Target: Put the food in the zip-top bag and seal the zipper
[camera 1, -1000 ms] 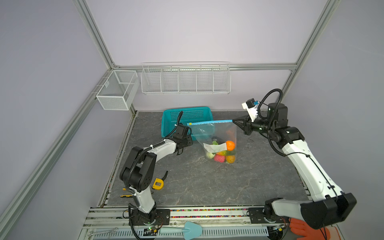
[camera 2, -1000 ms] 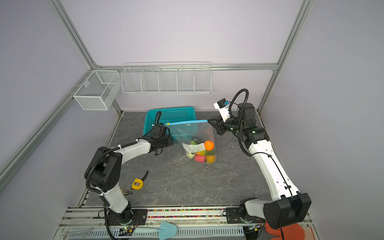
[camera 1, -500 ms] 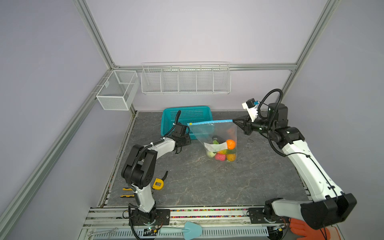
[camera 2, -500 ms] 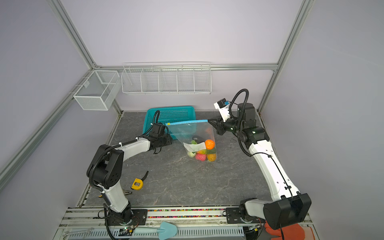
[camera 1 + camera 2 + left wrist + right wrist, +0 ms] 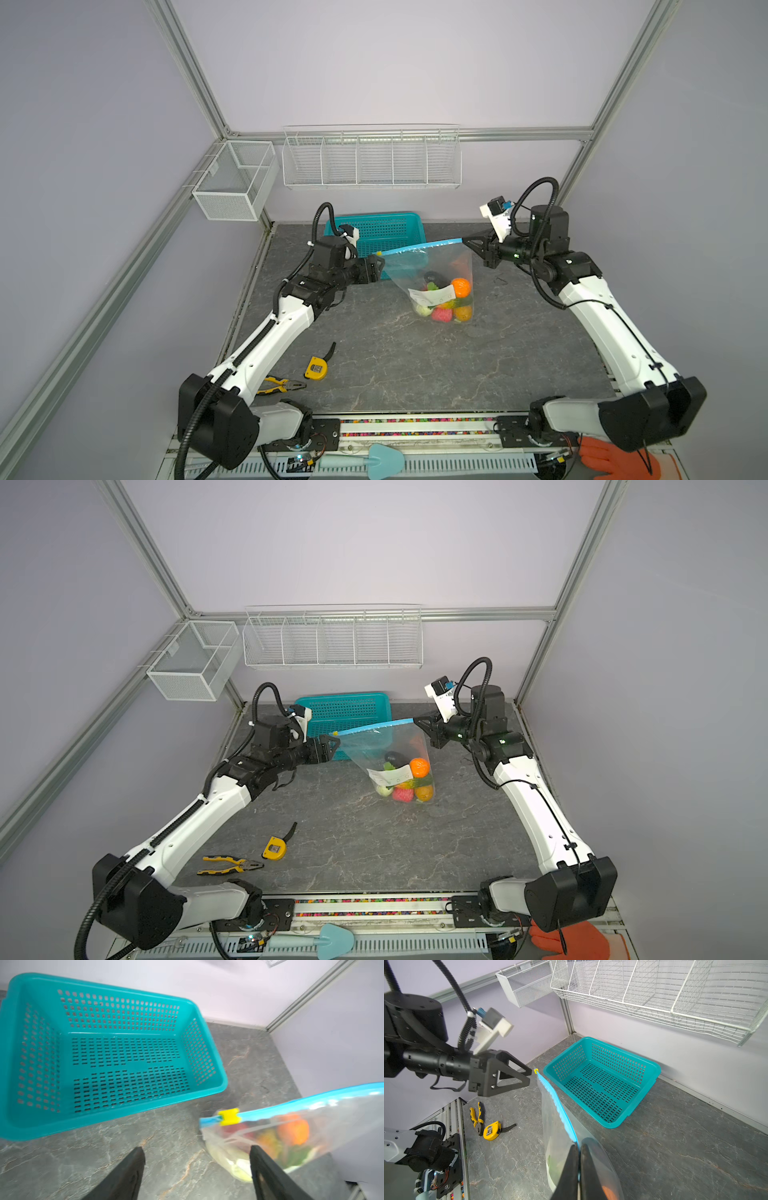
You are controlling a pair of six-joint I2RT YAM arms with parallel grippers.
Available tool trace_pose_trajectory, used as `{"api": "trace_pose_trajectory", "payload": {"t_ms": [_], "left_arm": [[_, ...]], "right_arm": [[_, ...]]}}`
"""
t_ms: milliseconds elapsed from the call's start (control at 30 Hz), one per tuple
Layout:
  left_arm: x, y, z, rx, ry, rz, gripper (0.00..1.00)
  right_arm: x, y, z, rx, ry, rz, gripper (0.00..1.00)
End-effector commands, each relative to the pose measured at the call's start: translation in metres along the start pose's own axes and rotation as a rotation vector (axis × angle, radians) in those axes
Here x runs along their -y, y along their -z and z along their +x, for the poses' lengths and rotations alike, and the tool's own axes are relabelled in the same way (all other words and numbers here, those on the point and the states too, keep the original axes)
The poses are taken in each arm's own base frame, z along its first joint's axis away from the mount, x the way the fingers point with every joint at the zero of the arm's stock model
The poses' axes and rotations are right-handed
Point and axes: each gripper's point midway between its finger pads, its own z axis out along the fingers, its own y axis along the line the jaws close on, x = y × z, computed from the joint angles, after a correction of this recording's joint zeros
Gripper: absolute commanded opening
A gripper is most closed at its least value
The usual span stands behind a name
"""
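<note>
Clear crinkly zip-top bag (image 5: 432,262): one, hanging upright. Toy food (image 5: 446,303) heaped inside at the bottom, above the grey desk (image 5: 415,365); pieces overlap, count unclear.
Light-blue zipper strip (image 5: 422,246): one. Yellow slider tab (image 5: 228,1116): one, at the end.
Right claw (image 5: 577,1146): pinched on the strip.
Left claw (image 5: 380,265): wide open, empty, beside the slider.
Advice: confirm the seal; lower gently.

Food (image 5: 446,299) sits in the bag (image 5: 449,262), basket (image 5: 386,226) just behind; tape (image 5: 316,368) and pliers (image 5: 282,385) lie front-left.

Nothing legible; the white label (image 5: 430,296) perhaps bears print, too small
</note>
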Motion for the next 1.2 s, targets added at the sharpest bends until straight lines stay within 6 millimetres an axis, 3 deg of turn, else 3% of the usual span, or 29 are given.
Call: {"api": "trace_pose_trajectory", "payload": {"t_ms": [0, 100, 233, 400, 600, 767, 1033, 1167], "left_arm": [[0.025, 0.016, -0.013, -0.007, -0.066, 0.127, 0.84], [0.035, 0.012, -0.021, -0.001, -0.057, 0.22, 0.85], [0.041, 0.0, -0.012, -0.025, -0.056, 0.294, 0.85], [0.03, 0.0, -0.005, -0.01, -0.051, 0.27, 0.84], [0.024, -0.006, -0.014, -0.004, -0.064, 0.227, 0.82], [0.006, -0.013, -0.02, 0.061, 0.015, 0.225, 0.81], [0.013, -0.034, -0.018, 0.035, 0.092, 0.343, 0.8], [0.013, -0.036, -0.016, 0.03, 0.113, 0.354, 0.73]], "right_arm": [[-0.007, -0.004, -0.005, 0.018, 0.031, -0.049, 0.07], [-0.009, -0.005, -0.006, 0.022, 0.032, -0.063, 0.07], [-0.011, -0.004, -0.005, 0.018, 0.038, -0.067, 0.07], [-0.013, -0.003, -0.007, 0.021, 0.042, -0.075, 0.07], [-0.013, -0.004, -0.006, 0.019, 0.04, -0.082, 0.07], [-0.014, -0.003, -0.005, 0.021, 0.041, -0.082, 0.07], [-0.015, -0.003, -0.006, 0.023, 0.041, -0.088, 0.07], [-0.015, -0.003, -0.005, 0.019, 0.04, -0.09, 0.07]]}}
